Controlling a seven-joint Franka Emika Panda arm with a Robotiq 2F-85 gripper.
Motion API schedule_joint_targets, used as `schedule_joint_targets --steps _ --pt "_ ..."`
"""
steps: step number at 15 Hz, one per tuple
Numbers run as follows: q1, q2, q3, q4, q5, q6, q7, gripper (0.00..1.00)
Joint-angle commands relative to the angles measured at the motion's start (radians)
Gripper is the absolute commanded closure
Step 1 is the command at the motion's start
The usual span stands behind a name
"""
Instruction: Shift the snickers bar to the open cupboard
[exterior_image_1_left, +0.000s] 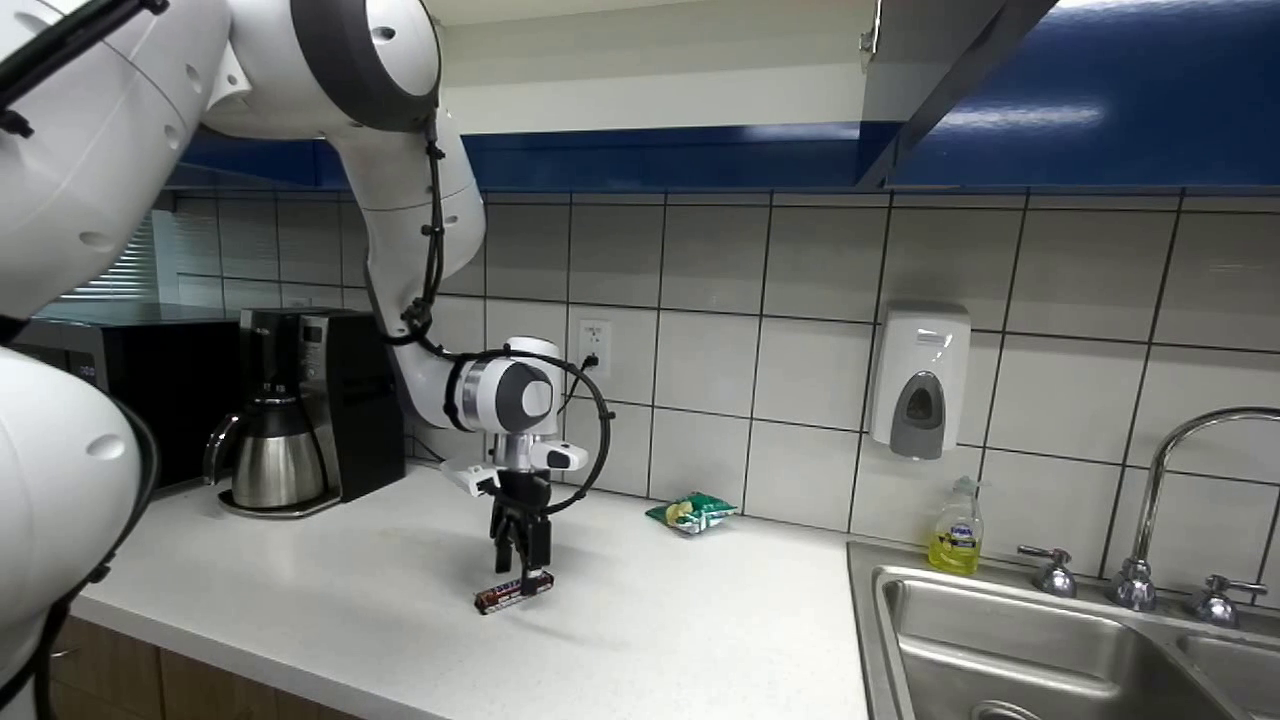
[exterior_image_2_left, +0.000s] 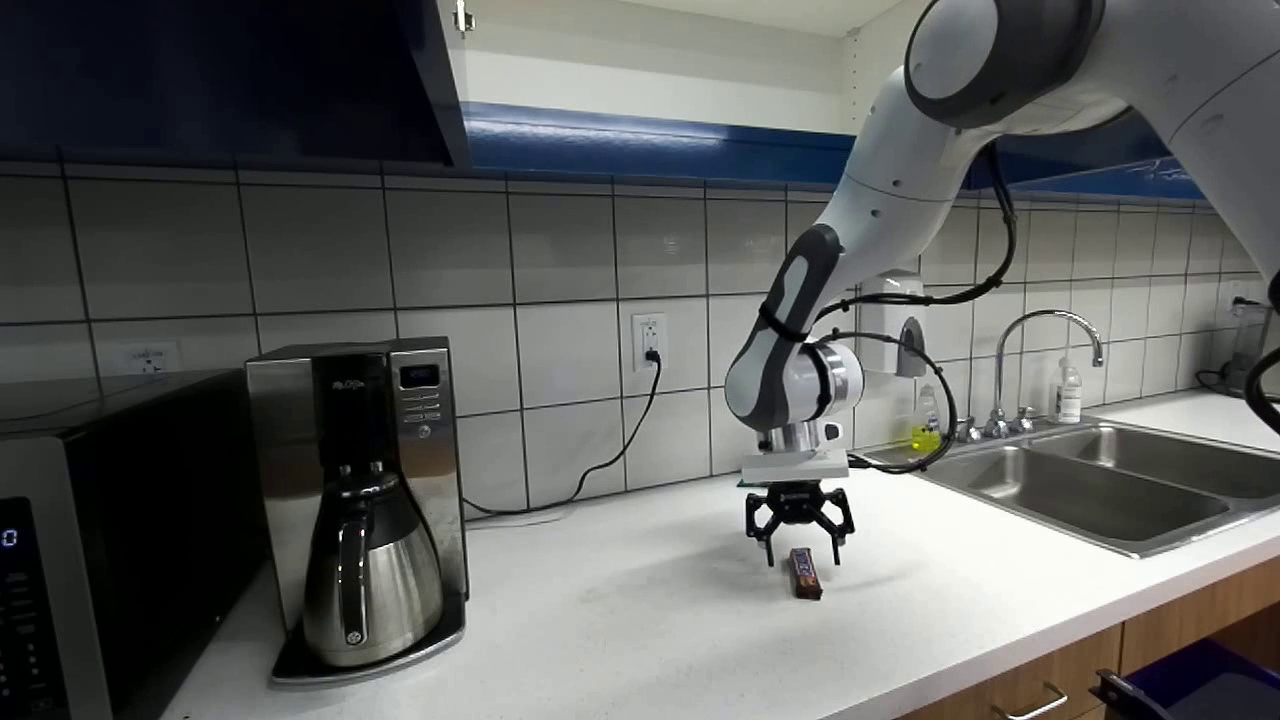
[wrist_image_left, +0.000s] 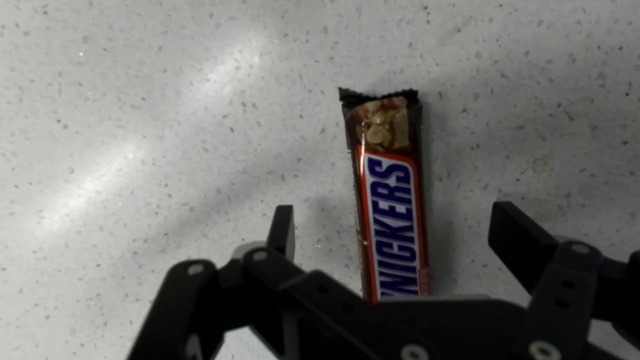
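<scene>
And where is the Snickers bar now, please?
In both exterior views, the Snickers bar lies on the counter, right of the coffee maker, beneath the open end effector.

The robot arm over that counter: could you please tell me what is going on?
Its open gripper is poised over a Snickers bar, with the fingers on either side and not yet gripping it. The bar lies on the counter. The cupboard above stands open, and the bar is probably meant to go there.

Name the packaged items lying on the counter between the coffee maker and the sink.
In an exterior view, two: the Snickers bar, with the open gripper over it, and a green packet nearer the tiled wall.
</scene>
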Motion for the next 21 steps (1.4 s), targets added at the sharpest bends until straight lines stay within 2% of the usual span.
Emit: schedule_joint_targets --steps 1,4,5,6,14,21 --pt "0.014 0.022 -0.014 0.024 0.02 0.002 0.021 0.0" --pt "0.012 0.026 -0.017 0.026 0.026 0.002 0.017 0.0" --pt "0.01 0.026 -0.016 0.025 0.029 0.005 0.013 0.25" --pt "0.01 0.026 -0.017 0.024 0.03 0.005 0.012 0.26" --pt "0.0 0.027 -0.005 0.022 0.064 0.014 -0.006 0.88" --pt "0.013 0.007 -0.011 0.019 0.054 -0.016 0.002 0.89"
